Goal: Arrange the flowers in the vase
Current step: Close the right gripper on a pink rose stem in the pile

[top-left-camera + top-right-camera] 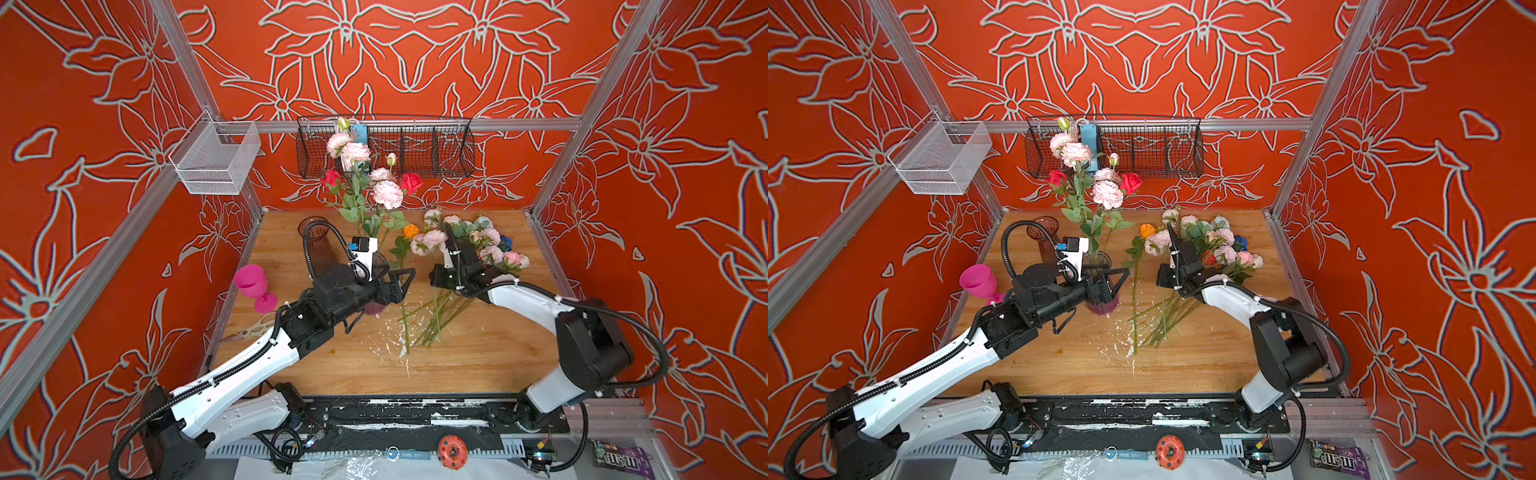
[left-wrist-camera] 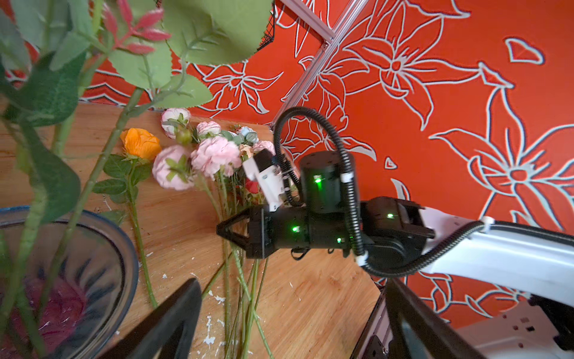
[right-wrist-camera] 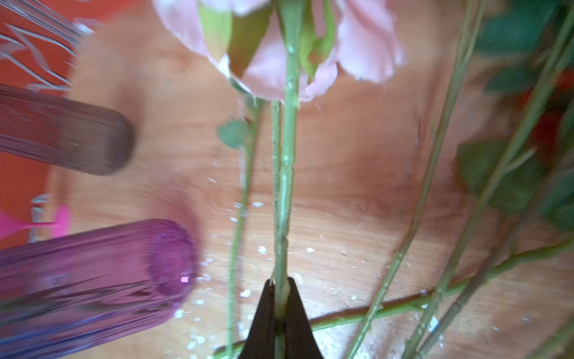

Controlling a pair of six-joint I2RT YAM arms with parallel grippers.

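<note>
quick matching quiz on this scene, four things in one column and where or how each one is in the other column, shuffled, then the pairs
Things
1. right gripper
2. left gripper
3. orange flower
4. pink goblet

States
A. lying flat on the table, left of the flower pile
B. open, next to the vase
C. standing at the table's left edge
D. shut on a pink flower's stem

Pairs: 1-D, 2-B, 3-A, 4-C
</note>
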